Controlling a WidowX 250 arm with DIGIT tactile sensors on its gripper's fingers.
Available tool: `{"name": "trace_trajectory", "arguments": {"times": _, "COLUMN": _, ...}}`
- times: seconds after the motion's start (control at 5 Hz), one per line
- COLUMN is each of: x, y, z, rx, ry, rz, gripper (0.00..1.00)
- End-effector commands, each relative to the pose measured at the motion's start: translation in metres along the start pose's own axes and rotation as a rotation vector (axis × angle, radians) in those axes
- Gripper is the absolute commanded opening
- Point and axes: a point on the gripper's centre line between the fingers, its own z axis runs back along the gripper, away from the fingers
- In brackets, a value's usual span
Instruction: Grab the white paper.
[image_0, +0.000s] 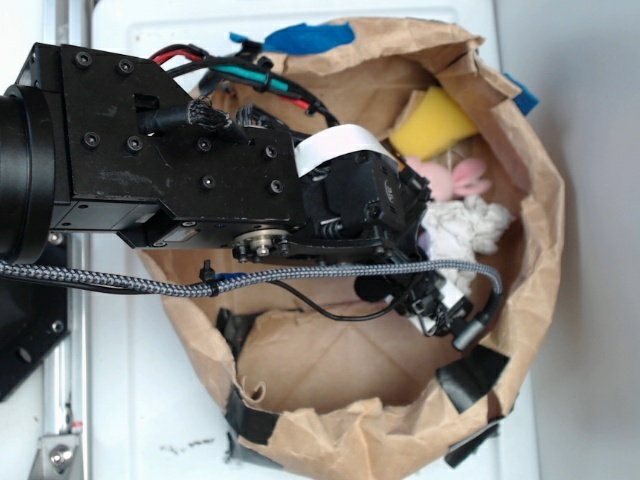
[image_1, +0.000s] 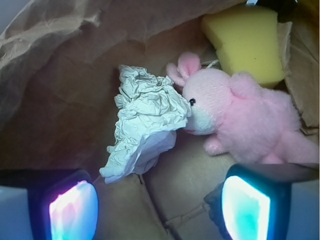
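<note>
The white paper (image_1: 145, 125) is a crumpled off-white wad lying on the brown bag floor, also visible in the exterior view as the paper (image_0: 468, 225) at the right inside the bag. My gripper (image_1: 159, 200) is open, its two glowing pads wide apart with bare bag floor between them. The wad's lower tip lies just beyond the left pad (image_1: 72, 210). In the exterior view the gripper (image_0: 440, 305) hangs inside the bag, just below the paper.
A pink plush bunny (image_1: 240, 117) touches the paper's right side, with a yellow sponge wedge (image_1: 247, 42) behind it. The brown paper bag (image_0: 530, 250) walls surround everything. Black and blue tape pieces sit on the bag rim (image_0: 470, 375).
</note>
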Motion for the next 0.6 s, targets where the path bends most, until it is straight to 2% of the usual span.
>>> {"name": "trace_trajectory", "arguments": {"times": 0.0, "x": 0.0179, "y": -0.0015, "z": 0.0009, "rx": -0.004, "ry": -0.052, "rz": -0.019, "gripper": 1.00}}
{"name": "trace_trajectory", "arguments": {"times": 0.4, "x": 0.0272, "y": -0.0016, "z": -0.0063, "rx": 0.007, "ry": -0.072, "rz": -0.022, "gripper": 1.00}}
